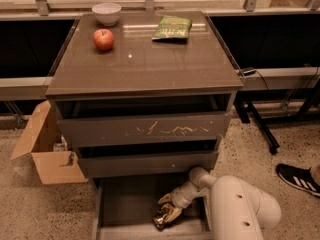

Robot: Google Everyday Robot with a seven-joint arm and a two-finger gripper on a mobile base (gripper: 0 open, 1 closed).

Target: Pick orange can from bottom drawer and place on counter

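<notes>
The orange can [161, 218] is a shiny gold-orange crumpled can lying on the floor of the open bottom drawer [125, 204], near its front middle. My gripper [168, 207] reaches down into the drawer from the white arm [240, 209] at the lower right, and its pale fingers [172, 213] stand around the top of the can. The counter [145, 59] is the glossy dark cabinet top above the drawers.
On the counter are a red apple [103, 39], a white bowl [106, 13] and a flat green snack bag [172, 27]. The scratched drawer front [145, 129] is above. An open cardboard box [47, 149] stands on the floor at left. A black shoe [299, 178] is at right.
</notes>
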